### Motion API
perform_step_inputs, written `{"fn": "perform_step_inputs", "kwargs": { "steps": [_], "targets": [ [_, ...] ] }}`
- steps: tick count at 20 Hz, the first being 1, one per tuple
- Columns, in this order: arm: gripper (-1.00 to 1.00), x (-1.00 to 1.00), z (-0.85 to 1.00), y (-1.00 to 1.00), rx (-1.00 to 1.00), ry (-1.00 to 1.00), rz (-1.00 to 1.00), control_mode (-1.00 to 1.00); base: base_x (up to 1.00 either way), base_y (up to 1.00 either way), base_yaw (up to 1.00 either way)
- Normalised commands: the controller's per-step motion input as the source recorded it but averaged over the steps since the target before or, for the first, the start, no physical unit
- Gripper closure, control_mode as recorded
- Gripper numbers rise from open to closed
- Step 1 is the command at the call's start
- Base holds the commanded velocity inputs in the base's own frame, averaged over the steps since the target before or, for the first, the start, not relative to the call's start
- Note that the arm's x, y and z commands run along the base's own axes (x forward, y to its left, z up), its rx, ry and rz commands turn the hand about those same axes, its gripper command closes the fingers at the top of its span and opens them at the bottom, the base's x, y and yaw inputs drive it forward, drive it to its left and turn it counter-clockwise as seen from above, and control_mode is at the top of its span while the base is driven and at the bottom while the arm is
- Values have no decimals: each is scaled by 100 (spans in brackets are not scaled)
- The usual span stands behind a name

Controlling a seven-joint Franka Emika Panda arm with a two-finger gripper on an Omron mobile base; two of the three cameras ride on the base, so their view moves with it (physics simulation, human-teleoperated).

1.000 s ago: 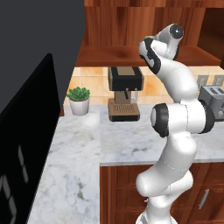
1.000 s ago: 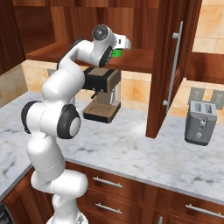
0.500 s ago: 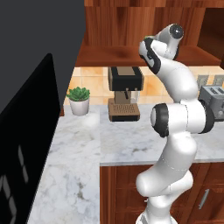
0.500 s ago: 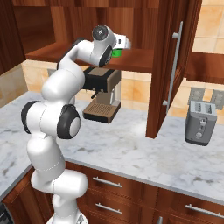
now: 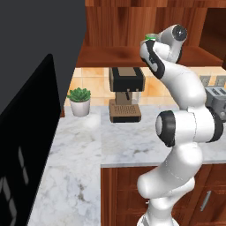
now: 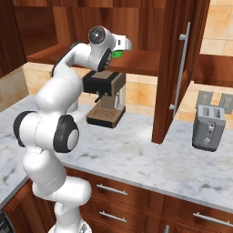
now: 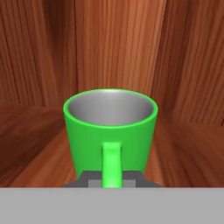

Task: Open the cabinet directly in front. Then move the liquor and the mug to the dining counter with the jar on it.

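Inside cabinet (image 6: 150,50), just above its shelf, mug (image 7: 110,131) is at 12 o'clock from hand (image 7: 111,178), whose fingers pinch the handle; rigid, light, probably slick, so keep upright.

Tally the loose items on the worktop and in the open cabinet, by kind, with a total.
Green mug: 1
Coffee machine: 1
Toaster: 1
Potted plant: 1
Total: 4
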Motion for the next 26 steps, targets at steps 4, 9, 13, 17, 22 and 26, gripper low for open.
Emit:
{"fn": "perform_step_inputs", "kwargs": {
  "steps": [4, 9, 13, 17, 22, 26],
  "targets": [
    [100, -72, 40, 3, 0, -3, -2, -100, 0, 0, 0],
    [100, -89, 27, 1, 1, 0, 0, -100, 0, 0, 0],
    [100, -99, 6, 0, 2, 0, 0, -100, 0, 0, 0],
    [100, -99, -6, 3, 0, 0, 0, -100, 0, 0, 0],
    [100, -100, -14, 1, 0, 0, 0, -100, 0, 0, 0],
    [100, -100, -26, 7, 0, 0, 0, -100, 0, 0, 0]
  ]
}}
